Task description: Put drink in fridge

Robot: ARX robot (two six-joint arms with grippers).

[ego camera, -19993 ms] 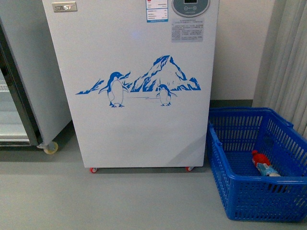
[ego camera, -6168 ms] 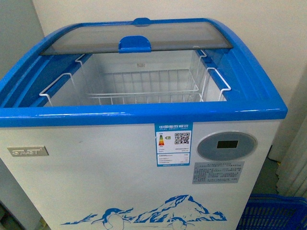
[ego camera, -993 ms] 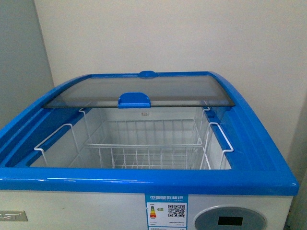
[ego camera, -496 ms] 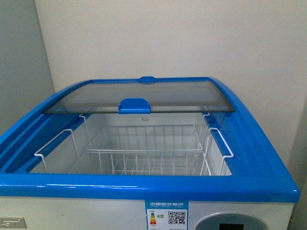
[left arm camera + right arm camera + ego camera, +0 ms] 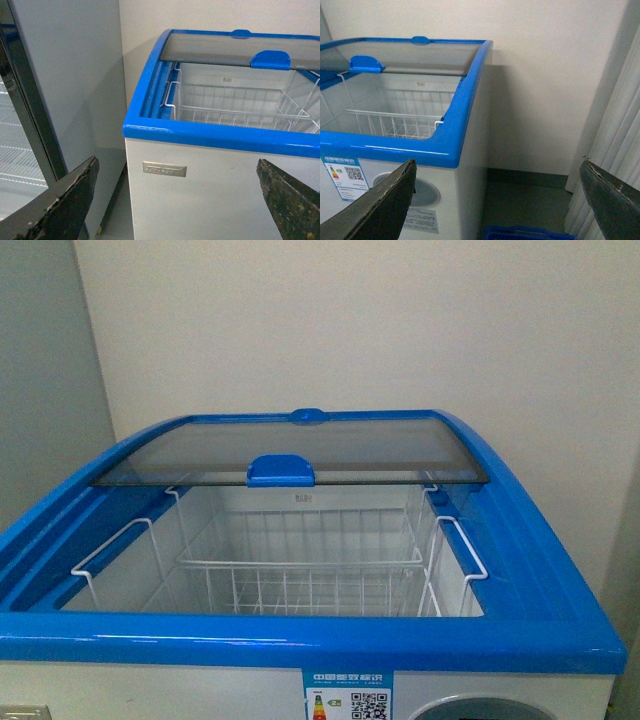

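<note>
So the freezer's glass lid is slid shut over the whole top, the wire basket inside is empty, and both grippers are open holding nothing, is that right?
Not quite. The glass lid is slid back and covers only the rear of the fridge; the front view shows the opening uncovered. The rest holds: the wire basket is empty, and the left gripper and right gripper are open, holding nothing.

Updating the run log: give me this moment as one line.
fridge: lid slid back, basket empty | drink: not in view | left pincer: open, empty | right pincer: open, empty
</note>
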